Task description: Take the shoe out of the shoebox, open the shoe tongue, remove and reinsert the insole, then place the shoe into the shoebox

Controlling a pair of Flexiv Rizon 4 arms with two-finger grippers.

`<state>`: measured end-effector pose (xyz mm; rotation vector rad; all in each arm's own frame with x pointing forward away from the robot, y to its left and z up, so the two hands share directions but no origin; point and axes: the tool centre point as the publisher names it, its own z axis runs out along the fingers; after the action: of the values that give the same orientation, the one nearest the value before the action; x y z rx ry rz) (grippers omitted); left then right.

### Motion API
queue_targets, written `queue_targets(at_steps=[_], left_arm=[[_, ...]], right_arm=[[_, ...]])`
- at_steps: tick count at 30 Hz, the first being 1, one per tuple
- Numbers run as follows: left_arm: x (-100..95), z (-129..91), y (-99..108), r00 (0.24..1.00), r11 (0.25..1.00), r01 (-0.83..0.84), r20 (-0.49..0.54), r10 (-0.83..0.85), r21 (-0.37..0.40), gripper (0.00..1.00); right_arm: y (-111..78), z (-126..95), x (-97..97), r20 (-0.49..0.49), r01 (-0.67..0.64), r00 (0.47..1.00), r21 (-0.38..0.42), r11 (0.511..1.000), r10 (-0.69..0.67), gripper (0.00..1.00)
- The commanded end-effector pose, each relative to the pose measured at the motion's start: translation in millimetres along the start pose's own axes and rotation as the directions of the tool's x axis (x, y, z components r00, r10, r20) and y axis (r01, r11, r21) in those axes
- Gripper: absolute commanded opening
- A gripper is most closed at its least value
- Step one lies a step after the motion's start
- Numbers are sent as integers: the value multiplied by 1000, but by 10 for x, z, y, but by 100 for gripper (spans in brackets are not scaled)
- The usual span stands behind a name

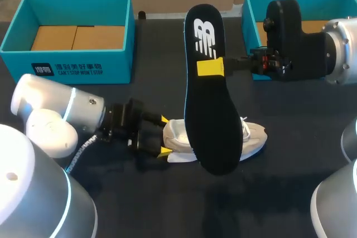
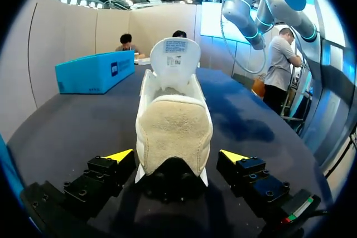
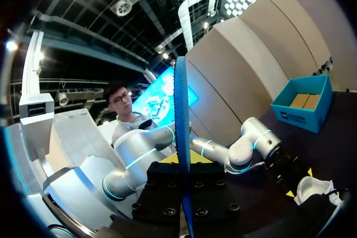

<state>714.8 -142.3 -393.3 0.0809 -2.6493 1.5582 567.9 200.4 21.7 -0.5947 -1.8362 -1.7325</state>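
Note:
My right gripper (image 1: 212, 67) comes in from the right and holds the black insole (image 1: 209, 115) up on edge above the table, shut on its upper part. In the right wrist view the insole (image 3: 181, 110) shows edge-on between the fingers of that gripper (image 3: 182, 163). The white shoe (image 1: 252, 135) lies on the dark table behind the insole's lower end. My left gripper (image 1: 164, 135) is open with a yellow tip on each side of the shoe's heel. In the left wrist view the heel (image 2: 174, 132) sits between the spread fingers of that gripper (image 2: 175, 157), tongue raised.
One teal shoebox (image 1: 72, 59) stands open at the back left with brown card inside. A second teal shoebox (image 1: 254, 4) stands at the back right, partly behind my right arm. The left box (image 3: 304, 104) also shows in the right wrist view.

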Motion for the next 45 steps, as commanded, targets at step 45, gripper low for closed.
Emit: queue_targets(at_steps=[45], left_arm=[[-13,-454,-656,999,697,17,43,19,-717,100]], right_arm=[[-9,79,73,11,1,1000,-11,1000,0,0]])
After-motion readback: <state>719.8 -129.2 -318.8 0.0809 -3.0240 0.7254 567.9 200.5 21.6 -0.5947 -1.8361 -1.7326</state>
